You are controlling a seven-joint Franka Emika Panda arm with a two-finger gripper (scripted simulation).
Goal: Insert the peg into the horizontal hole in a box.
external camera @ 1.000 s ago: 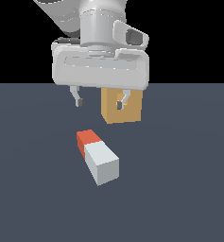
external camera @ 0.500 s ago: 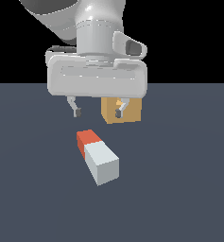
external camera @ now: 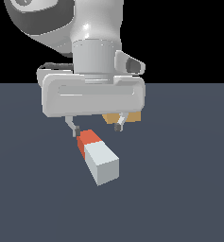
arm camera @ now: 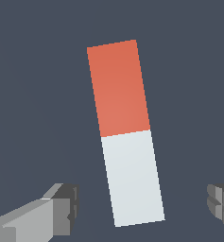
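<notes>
The peg (external camera: 97, 156) lies flat on the dark floor, its red-orange end toward the box and its grey-white end toward the camera. In the wrist view the peg (arm camera: 125, 130) runs lengthwise between my two fingers (arm camera: 61, 208). My gripper (external camera: 98, 128) is open and hovers above the peg's grey-white half, one fingertip on each side, touching nothing. The tan box (external camera: 123, 116) stands behind the gripper, mostly covered by the hand. Its hole is hidden.
The white hand body (external camera: 92, 97) and arm fill the upper middle of the exterior view. The dark grey floor (external camera: 189, 189) stretches all around the peg.
The hand has come down and toward the camera, from in front of the box to over the peg's grey-white half. The fingers stay open. The peg has not moved.
</notes>
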